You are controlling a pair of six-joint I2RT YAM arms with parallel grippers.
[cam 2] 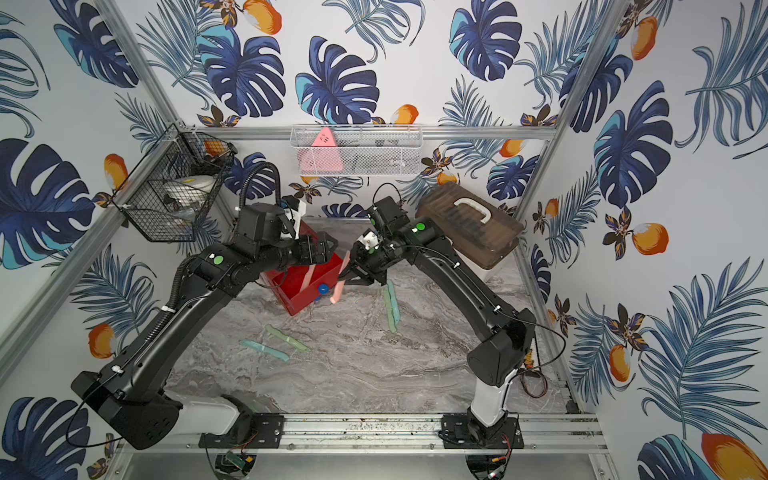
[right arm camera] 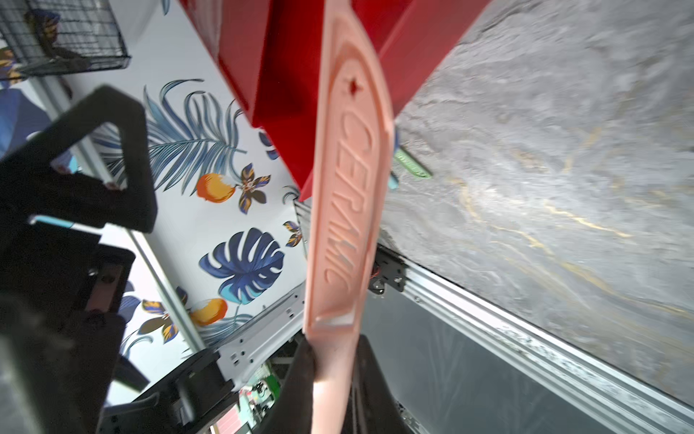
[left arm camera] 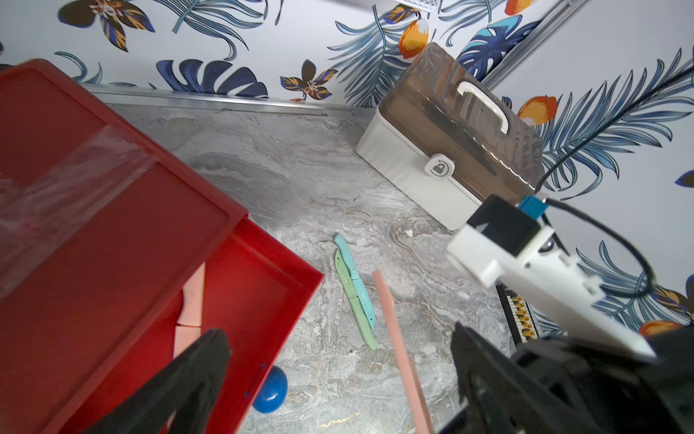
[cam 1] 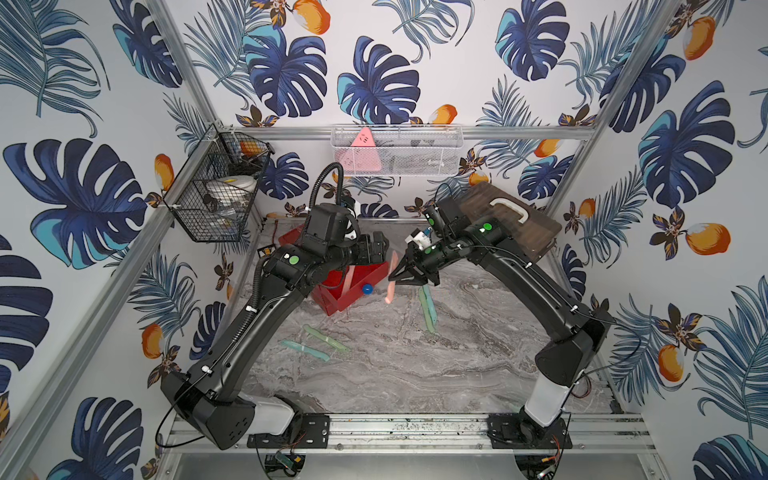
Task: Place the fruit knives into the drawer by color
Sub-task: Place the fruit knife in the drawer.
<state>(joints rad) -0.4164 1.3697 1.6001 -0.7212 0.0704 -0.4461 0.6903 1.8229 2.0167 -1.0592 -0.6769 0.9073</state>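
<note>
The red drawer chest [left arm camera: 94,169] has its top drawer [cam 1: 353,300] pulled out, blue knob [left arm camera: 271,389] in front. One pink fruit knife [left arm camera: 189,300] lies inside it. My right gripper [right arm camera: 334,349] is shut on the second pink knife [right arm camera: 349,188], which hangs in the air just beside the drawer's front corner [cam 1: 390,286]. My left gripper [left arm camera: 338,342] stands open above the drawer, holding nothing. A green knife [left arm camera: 353,304] and a teal knife [left arm camera: 355,278] lie together on the table under the right arm. Another green [cam 1: 326,338] and teal [cam 1: 303,349] pair lies nearer the front.
A beige case with a brown lid and white handle [cam 1: 507,224] stands at the back right. A black wire basket [cam 1: 220,187] hangs on the left wall, a white mesh basket [cam 1: 395,149] on the back rail. The two grippers are close together over the drawer.
</note>
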